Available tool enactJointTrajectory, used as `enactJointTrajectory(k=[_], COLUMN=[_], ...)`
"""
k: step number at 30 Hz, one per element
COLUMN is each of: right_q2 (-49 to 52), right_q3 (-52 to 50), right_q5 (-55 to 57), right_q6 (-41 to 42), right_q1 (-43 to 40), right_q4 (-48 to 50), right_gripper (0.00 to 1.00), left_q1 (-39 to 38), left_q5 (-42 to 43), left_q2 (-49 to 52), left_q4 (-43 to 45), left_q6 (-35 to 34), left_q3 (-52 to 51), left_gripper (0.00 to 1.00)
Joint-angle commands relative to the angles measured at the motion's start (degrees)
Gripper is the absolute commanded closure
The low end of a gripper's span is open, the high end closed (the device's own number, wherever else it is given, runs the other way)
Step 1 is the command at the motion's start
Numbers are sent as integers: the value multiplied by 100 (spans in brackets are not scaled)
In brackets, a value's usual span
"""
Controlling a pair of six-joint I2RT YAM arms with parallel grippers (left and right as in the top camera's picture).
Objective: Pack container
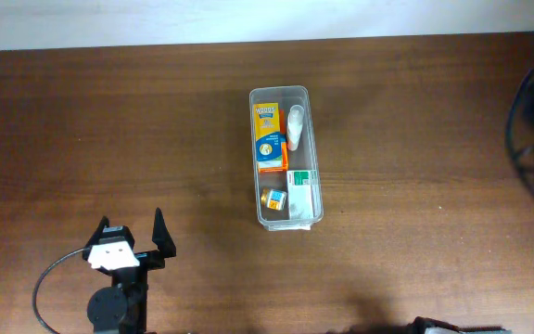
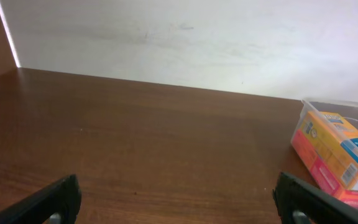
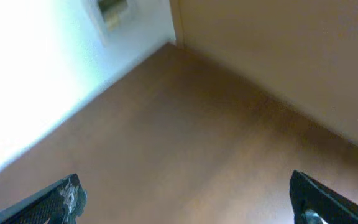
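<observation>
**A:** Both fingers of the left gripper (image 2: 179, 208) are standing wide apart, gripping nothing?

**B:** Yes, and the bare brown table (image 2: 142, 137) is showing between them. The right gripper (image 3: 188, 205) is gaping too, holding nothing.

**A:** Where is the container (image 1: 279, 90) sitting?

**B:** Ahead of the left gripper and off to its right, well apart from it. An orange box (image 1: 268, 137) is lying inside along the wall nearer that gripper, with a white tube (image 1: 296, 123) beside it. A green-and-white box (image 1: 303, 181) and a small orange-capped bottle (image 1: 275, 199) are lying at the closer end.
</observation>
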Motion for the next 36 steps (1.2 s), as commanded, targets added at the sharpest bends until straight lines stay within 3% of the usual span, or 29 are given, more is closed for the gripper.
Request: enactJointTrajectory(k=[1,10,15,22,36], right_q2=[-850,-3106,-4240,-5480,-6435], right_q3=[-1062,-3377,-4627,-6186,-7337], right_q5=[-59,-216,-1178,-1770,-1834], right_q6=[-37,-109,-1364,-1447,-1451], right_q1=[284,444,444,542,1340], right_q4=[118,1674,3088,4406,4905], right_gripper=[2,2,2,2,2], left_q1=[-22,-22,-22,-22,-22], left_q5=[-39,-39,-39,-39,-39], left_q2=[-55,-55,-55,-55,-55], left_q4=[7,7,7,7,7], left_q6=[94,94,94,94,94], left_q3=[-42,-42,-42,-42,-42], left_gripper=[1,1,0,1,0])
